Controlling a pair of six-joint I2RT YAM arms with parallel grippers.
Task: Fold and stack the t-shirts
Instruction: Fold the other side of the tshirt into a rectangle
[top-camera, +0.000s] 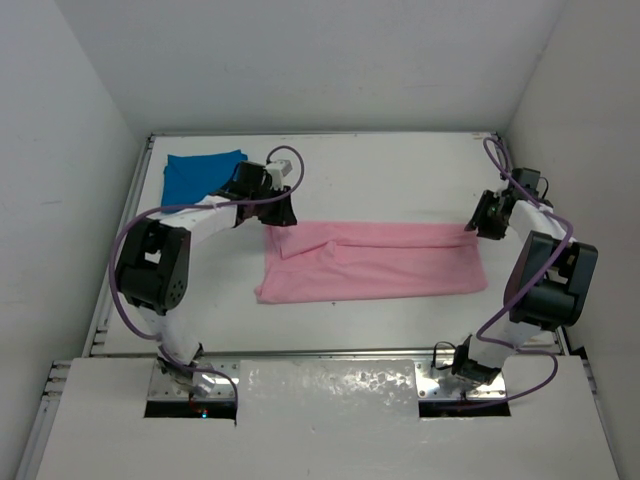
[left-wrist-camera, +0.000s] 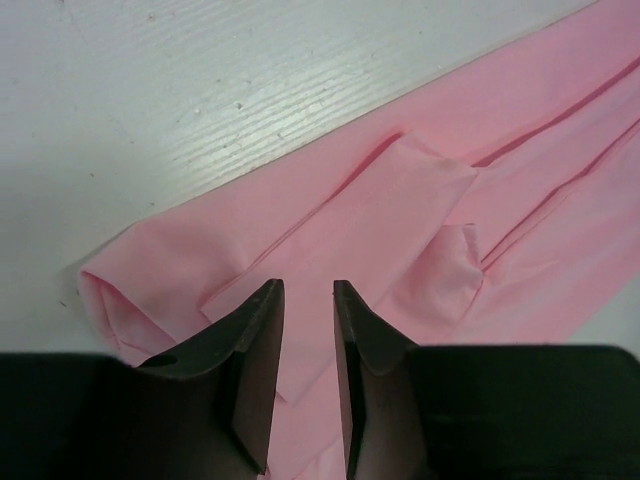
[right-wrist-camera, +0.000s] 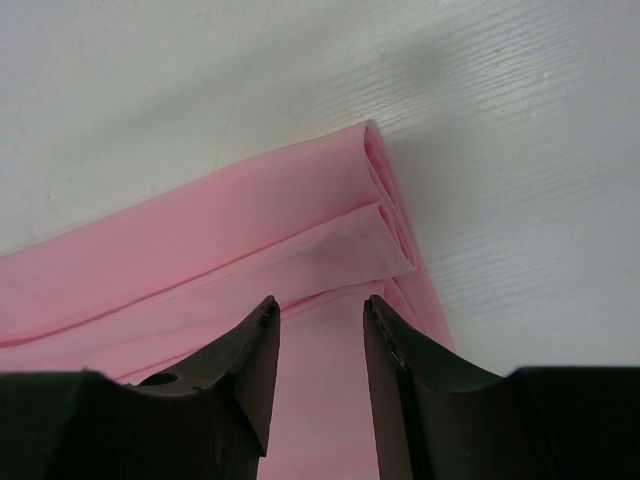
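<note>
A light pink t-shirt (top-camera: 370, 262), folded into a long strip, lies across the bench (top-camera: 400, 170); the folded blue t-shirt (top-camera: 200, 172) sits far left. Over the strip's far corners, the left pincer (left-wrist-camera: 308, 285) and right pincer (right-wrist-camera: 320, 300) hover, jaws parted, gripping nothing.

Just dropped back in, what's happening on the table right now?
Both arms are working the pink t-shirt, which is folded into a long strip across the table. The left arm has its jaws open over the strip's far left corner, and the right arm has its jaws open over the far right corner. The blue t-shirt lies folded at the table's far left corner.
</note>
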